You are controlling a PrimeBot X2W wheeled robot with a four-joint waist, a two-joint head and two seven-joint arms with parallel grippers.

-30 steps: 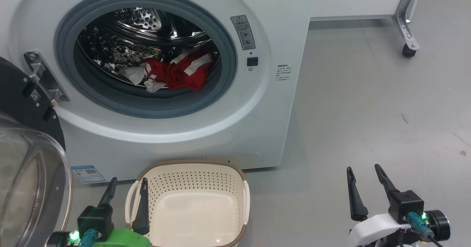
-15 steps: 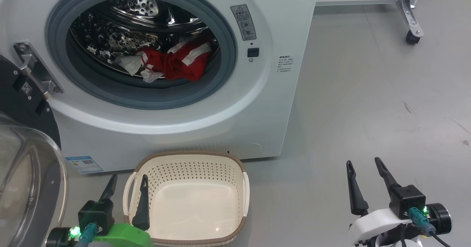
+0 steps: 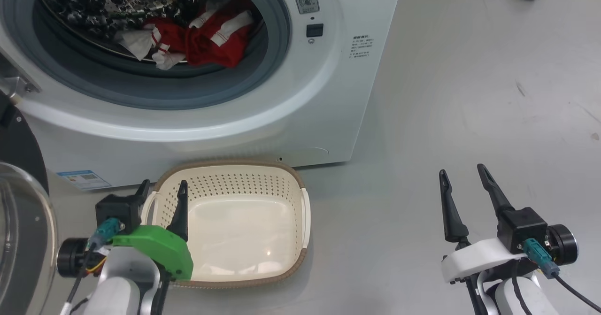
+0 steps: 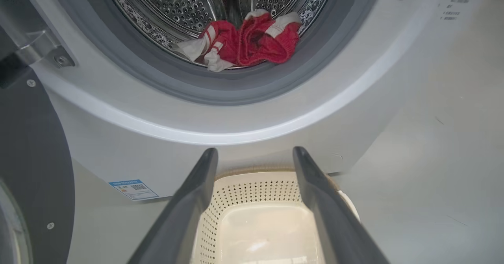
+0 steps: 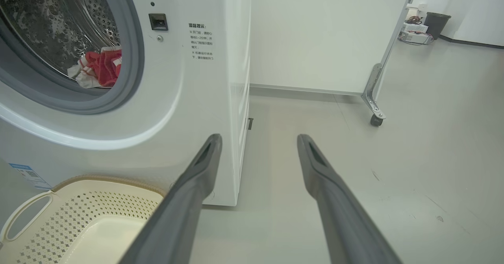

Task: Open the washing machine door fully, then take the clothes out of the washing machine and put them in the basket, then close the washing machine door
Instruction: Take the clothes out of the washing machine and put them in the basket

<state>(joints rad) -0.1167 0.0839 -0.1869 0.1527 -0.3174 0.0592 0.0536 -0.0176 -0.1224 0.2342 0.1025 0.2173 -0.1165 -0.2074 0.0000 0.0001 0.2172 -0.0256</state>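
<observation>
Before the washing machine, basket opens upward; left hand, right hand both released.

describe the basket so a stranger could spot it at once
Find the big white washing machine. On the floor in front of it sits the basket. It alone is cream, perforated, brown-rimmed and empty.

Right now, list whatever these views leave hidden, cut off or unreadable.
The washing machine door: mostly cut off by the head view's left edge.
The clothes: bunched together in the drum, so their number is unclear.
The basket: left handle partly behind the left gripper in the head view.
The blue sticker: print too small to read.
</observation>
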